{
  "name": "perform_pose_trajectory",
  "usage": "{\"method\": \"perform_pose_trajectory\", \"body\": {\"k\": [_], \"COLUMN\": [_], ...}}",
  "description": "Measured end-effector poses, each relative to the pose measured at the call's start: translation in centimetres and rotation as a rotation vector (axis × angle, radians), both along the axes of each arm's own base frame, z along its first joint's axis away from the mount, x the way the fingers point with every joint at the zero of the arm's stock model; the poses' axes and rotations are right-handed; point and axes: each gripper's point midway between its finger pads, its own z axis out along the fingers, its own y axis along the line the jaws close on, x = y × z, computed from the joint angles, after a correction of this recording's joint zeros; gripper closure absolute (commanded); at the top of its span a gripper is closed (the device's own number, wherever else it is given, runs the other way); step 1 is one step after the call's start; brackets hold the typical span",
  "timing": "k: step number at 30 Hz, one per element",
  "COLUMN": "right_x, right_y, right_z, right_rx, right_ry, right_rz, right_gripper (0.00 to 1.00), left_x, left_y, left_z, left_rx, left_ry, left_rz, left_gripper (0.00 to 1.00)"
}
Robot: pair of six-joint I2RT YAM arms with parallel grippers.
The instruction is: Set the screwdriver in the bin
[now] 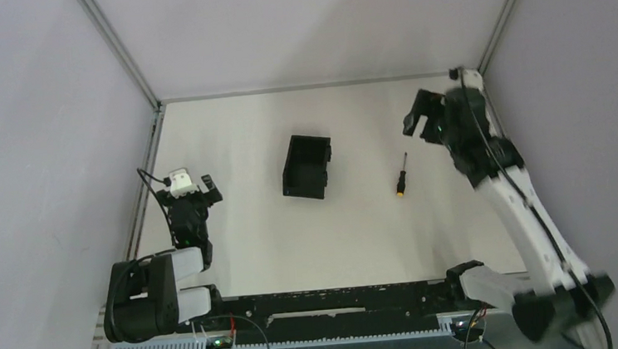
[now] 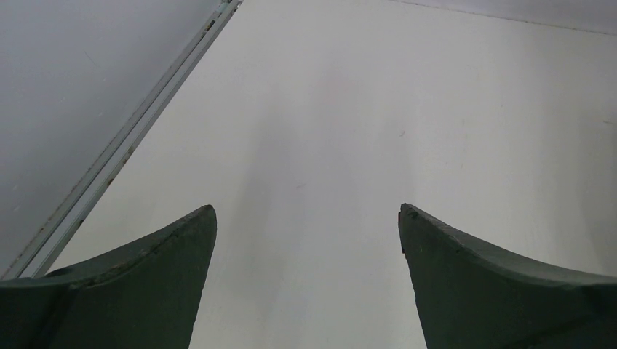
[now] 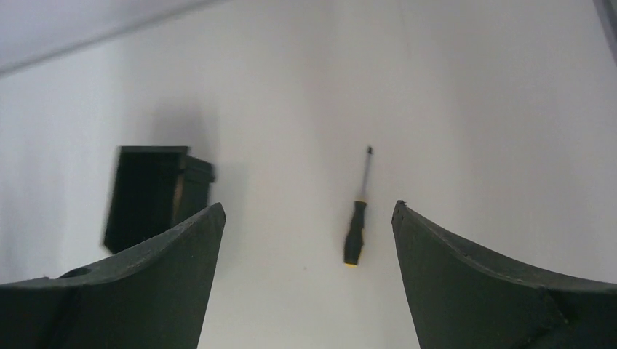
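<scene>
Top external: the bin (image 1: pixel 303 190) sat mid-table (image 1: pixel 295 251), open top up. The screwdriver (image 1: pixel 402 175) lay flat on the table at the bin's 3 o'clock, apart from it, with its shaft toward 12 o'clock and its orange-yellow end toward 6. The right gripper (image 1: pixel 420 120) hung at the screwdriver's 1 o'clock, near it but touching nothing. The left gripper (image 1: pixel 194 186) sat well off at the bin's 9 o'clock, near the side rail (image 1: pixel 148 166). Finger spread was hard to read from this view.

Left wrist: the left gripper (image 2: pixel 305 211) had its fingers (image 2: pixel 174 254) wide apart, with only bare table (image 2: pixel 349 109) between them. They held nothing and touched nothing. The rail (image 2: pixel 145 123) ran toward 1 o'clock.

Right wrist: the right gripper (image 3: pixel 305 207) had its fingers (image 3: pixel 466 269) spread wide and carried nothing. The screwdriver (image 3: pixel 356 231) showed in the gap, nearer the 3 o'clock finger, clear of both, lying on the table with its tip at 12 o'clock. The bin (image 3: pixel 138 196) stood at its 9 o'clock, partly hidden behind the other finger.
</scene>
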Motion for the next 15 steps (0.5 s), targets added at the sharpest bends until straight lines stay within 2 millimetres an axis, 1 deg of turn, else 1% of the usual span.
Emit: {"method": "perform_pose_trajectory", "body": {"k": [2,3,4,5,6,7,9,13,15], "right_x": [2.4,3.4,4.2,4.5,4.3,4.1,3.7,3.2,2.8], "right_y": [-0.7,-0.8,-1.0,-1.1,-1.1,-1.0,-0.9,-0.6,-0.4], "right_z": [-1.4,-2.6,-5.0,-7.8,-10.1,-12.8,-16.7,-22.4,-24.7], "right_rx": [-0.041,-0.054,-0.071,-0.083,-0.094,-0.101,-0.113,-0.129,-0.133], "right_ry": [0.121,0.175,0.256,0.352,0.432,0.530,0.656,0.816,0.873], "right_rz": [-0.043,-0.052,-0.061,-0.056,-0.050,-0.040,-0.025,-0.007,0.000], "right_gripper": [0.09,0.11,0.13,0.15,0.18,0.19,0.21,0.27,0.31], "left_x": [0.0,0.0,0.0,0.0,0.0,0.0,0.0,0.0,0.0], "left_y": [0.0,0.0,0.0,0.0,0.0,0.0,0.0,0.0,0.0], "left_z": [0.0,0.0,0.0,0.0,0.0,0.0,0.0,0.0,0.0], "left_rx": [0.000,0.000,0.000,0.000,0.000,0.000,0.000,0.000,0.000], "left_ry": [0.000,0.000,0.000,0.000,0.000,0.000,0.000,0.000,0.000], "left_rz": [-0.001,0.000,-0.001,0.000,0.000,0.000,0.000,0.000,0.000], "left_gripper": [0.00,0.00,0.00,0.00,0.00,0.00,0.00,0.00,0.00]}}
